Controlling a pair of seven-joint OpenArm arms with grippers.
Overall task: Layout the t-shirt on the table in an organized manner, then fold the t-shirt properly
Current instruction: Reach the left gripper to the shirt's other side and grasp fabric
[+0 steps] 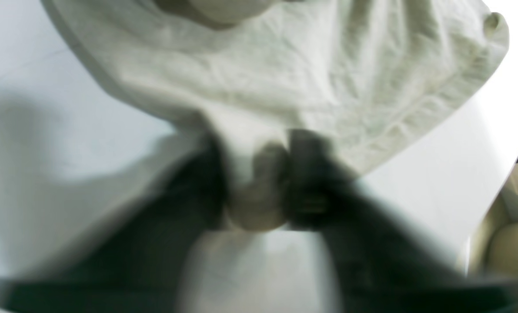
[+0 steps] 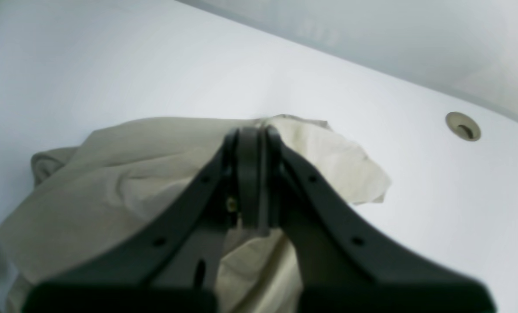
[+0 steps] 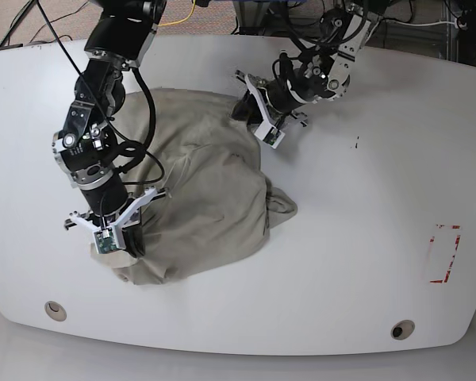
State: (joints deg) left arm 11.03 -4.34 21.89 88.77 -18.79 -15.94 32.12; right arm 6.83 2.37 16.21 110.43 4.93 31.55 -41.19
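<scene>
The t-shirt (image 3: 202, 198) is not yet spread or folded: bunched cloth is clamped in the right gripper above the surface, and the left gripper (image 1: 259, 191) is closing on a fold of it.

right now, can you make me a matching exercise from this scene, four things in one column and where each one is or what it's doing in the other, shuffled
Things:
1. left gripper
2. right gripper
3. t-shirt
4. red tape outline

Places or states:
A. bare on the table, far from the cloth
B. held up between the two arms
C. at the cloth's far edge in the base view, a fold between its fingers
D. shut, at the cloth's near corner in the base view

Pairs: 1-C, 2-D, 3-B, 4-A
</scene>
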